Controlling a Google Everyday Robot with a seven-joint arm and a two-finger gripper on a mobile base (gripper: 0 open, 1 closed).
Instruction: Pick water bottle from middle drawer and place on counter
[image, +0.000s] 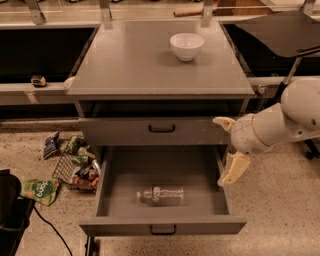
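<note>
The water bottle (161, 195) lies on its side on the floor of the open middle drawer (125, 172), near the front, cap to the left. The counter (135, 65) is the grey top of the cabinet above. My gripper (231, 171) hangs from the white arm (280, 125) at the right. It is just outside the drawer's right wall, above and to the right of the bottle, and apart from it. It holds nothing that I can see.
A white bowl (186, 46) stands at the back of the counter. The drawer above (160, 131) is closed. A wire basket (75, 172) and snack bags (40, 190) lie on the floor at the left. Black-fronted benches flank the cabinet.
</note>
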